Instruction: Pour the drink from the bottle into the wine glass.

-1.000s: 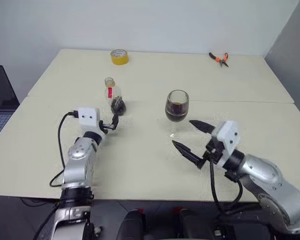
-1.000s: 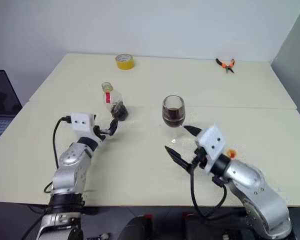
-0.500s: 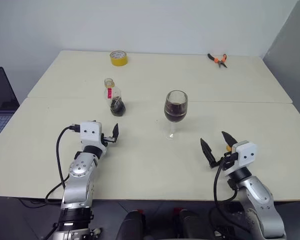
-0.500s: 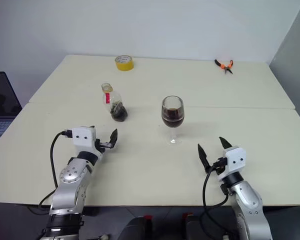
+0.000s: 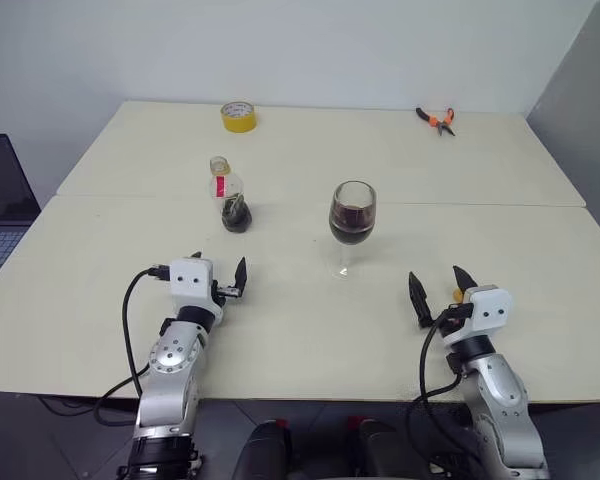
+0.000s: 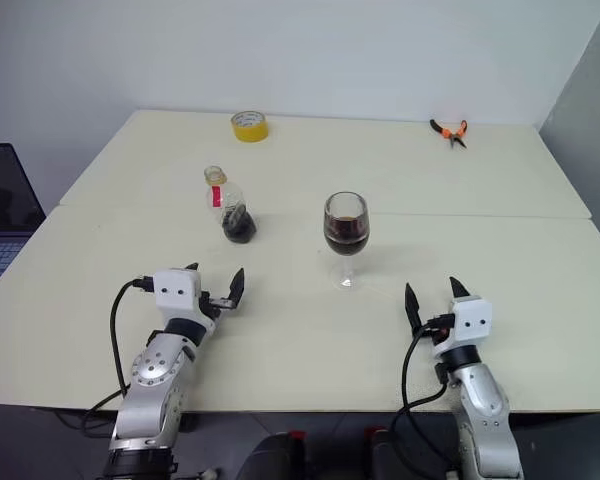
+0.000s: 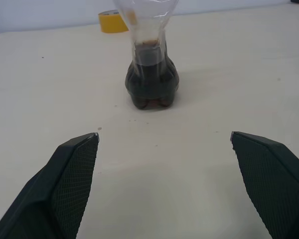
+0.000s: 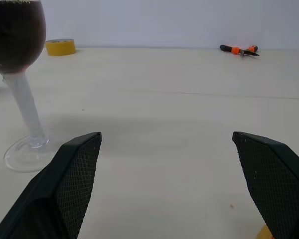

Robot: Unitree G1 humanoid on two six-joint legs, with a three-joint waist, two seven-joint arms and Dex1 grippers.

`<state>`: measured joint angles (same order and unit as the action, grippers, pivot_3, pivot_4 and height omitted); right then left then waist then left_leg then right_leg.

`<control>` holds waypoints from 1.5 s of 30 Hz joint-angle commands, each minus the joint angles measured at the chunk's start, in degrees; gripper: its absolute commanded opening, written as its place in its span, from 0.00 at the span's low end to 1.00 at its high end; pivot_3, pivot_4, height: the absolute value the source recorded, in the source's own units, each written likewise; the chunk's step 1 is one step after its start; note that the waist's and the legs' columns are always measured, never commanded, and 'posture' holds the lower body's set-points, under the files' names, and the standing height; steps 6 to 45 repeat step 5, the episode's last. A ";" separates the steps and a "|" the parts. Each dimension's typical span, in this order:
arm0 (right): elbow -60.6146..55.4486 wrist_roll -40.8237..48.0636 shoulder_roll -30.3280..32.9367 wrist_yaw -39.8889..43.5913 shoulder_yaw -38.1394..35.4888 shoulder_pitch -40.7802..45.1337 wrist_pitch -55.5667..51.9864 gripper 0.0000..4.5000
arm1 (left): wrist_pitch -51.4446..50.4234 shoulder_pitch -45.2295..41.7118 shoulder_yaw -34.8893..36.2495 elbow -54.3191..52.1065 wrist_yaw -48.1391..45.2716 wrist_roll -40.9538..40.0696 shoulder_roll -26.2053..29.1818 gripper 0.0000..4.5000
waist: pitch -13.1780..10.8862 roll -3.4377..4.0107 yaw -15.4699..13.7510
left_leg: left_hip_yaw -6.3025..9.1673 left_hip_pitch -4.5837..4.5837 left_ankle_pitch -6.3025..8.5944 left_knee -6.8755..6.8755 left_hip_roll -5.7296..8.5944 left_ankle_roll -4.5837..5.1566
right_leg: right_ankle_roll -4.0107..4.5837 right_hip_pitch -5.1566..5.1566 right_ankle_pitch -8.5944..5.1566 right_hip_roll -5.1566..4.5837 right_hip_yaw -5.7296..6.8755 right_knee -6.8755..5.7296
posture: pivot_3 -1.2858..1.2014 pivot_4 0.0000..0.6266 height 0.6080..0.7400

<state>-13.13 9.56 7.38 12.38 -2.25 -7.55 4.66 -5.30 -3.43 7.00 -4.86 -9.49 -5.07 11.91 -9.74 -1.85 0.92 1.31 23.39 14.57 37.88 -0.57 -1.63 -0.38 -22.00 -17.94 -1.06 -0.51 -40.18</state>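
The glass [image 5: 353, 222] stands upright in the middle of the table [image 5: 480, 180], with dark drink [image 5: 352, 228] in its bowl. The bottle [image 5: 229, 195] stands left of the glass, a little drink at its bottom. The left claw [image 5: 238, 279] sits nearer than the bottle, fingers apart, holding nothing. The right claw [image 5: 437, 290] sits right of the glass, nearer the table's front edge, fingers apart too.

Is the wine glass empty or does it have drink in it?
It has drink: dark liquid fills about half the bowl of the wine glass.

Two cream tables [image 5: 460, 160] meet a plain white wall [image 5: 310, 45].
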 commanded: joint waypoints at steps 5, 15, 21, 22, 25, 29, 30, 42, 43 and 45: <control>-0.98 0.32 -0.36 -0.08 -0.46 1.08 0.73 1.00 | 3.25 0.12 -0.66 -2.53 0.20 0.52 -0.73 1.00 | 0.00 0.00 -0.06 | 0.00 0.00 0.00 0.00 0.00 0.00 | 0.00 0.00 0.00 0.00 0.00 0.00 | 0.52 0.24 1.00; -0.98 0.32 -0.36 -0.08 -0.46 1.08 0.73 1.00 | 3.25 0.12 -0.66 -2.53 0.20 0.52 -0.73 1.00 | 0.00 0.00 -0.06 | 0.00 0.00 0.00 0.00 0.00 0.00 | 0.00 0.00 0.00 0.00 0.00 0.00 | 0.52 0.24 1.00; -0.98 0.32 -0.36 -0.08 -0.46 1.08 0.73 1.00 | 3.25 0.12 -0.66 -2.53 0.20 0.52 -0.73 1.00 | 0.00 0.00 -0.06 | 0.00 0.00 0.00 0.00 0.00 0.00 | 0.00 0.00 0.00 0.00 0.00 0.00 | 0.52 0.24 1.00; -0.98 0.32 -0.36 -0.08 -0.46 1.08 0.73 1.00 | 3.25 0.12 -0.66 -2.53 0.20 0.52 -0.73 1.00 | 0.00 0.00 -0.06 | 0.00 0.00 0.00 0.00 0.00 0.00 | 0.00 0.00 0.00 0.00 0.00 0.00 | 0.52 0.24 1.00; -0.98 0.32 -0.36 -0.08 -0.46 1.08 0.73 1.00 | 3.25 0.12 -0.66 -2.53 0.20 0.52 -0.73 1.00 | 0.00 0.00 -0.06 | 0.00 0.00 0.00 0.00 0.00 0.00 | 0.00 0.00 0.00 0.00 0.00 0.00 | 0.52 0.24 1.00; -0.98 0.32 -0.36 -0.08 -0.46 1.08 0.73 1.00 | 3.25 0.12 -0.66 -2.53 0.20 0.52 -0.73 1.00 | 0.00 0.00 -0.06 | 0.00 0.00 0.00 0.00 0.00 0.00 | 0.00 0.00 0.00 0.00 0.00 0.00 | 0.52 0.24 1.00; -0.98 0.32 -0.36 -0.08 -0.46 1.08 0.73 1.00 | 3.25 0.12 -0.66 -2.53 0.20 0.52 -0.73 1.00 | 0.00 0.00 -0.06 | 0.00 0.00 0.00 0.00 0.00 0.00 | 0.00 0.00 0.00 0.00 0.00 0.00 | 0.52 0.24 1.00; -0.98 0.32 -0.36 -0.08 -0.46 1.08 0.73 1.00 | 3.25 0.12 -0.66 -2.53 0.20 0.52 -0.73 1.00 | 0.00 0.00 -0.06 | 0.00 0.00 0.00 0.00 0.00 0.00 | 0.00 0.00 0.00 0.00 0.00 0.00 | 0.52 0.24 1.00; -0.98 0.32 -0.36 -0.08 -0.46 1.08 0.73 1.00 | 3.25 0.12 -0.66 -2.53 0.20 0.52 -0.73 1.00 | 0.00 0.00 -0.06 | 0.00 0.00 0.00 0.00 0.00 0.00 | 0.00 0.00 0.00 0.00 0.00 0.00 | 0.52 0.24 1.00; -0.98 0.32 -0.36 -0.08 -0.46 1.08 0.73 1.00 | 3.25 0.12 -0.66 -2.53 0.20 0.52 -0.73 1.00 | 0.00 0.00 -0.06 | 0.00 0.00 0.00 0.00 0.00 0.00 | 0.00 0.00 0.00 0.00 0.00 0.00 | 0.52 0.24 1.00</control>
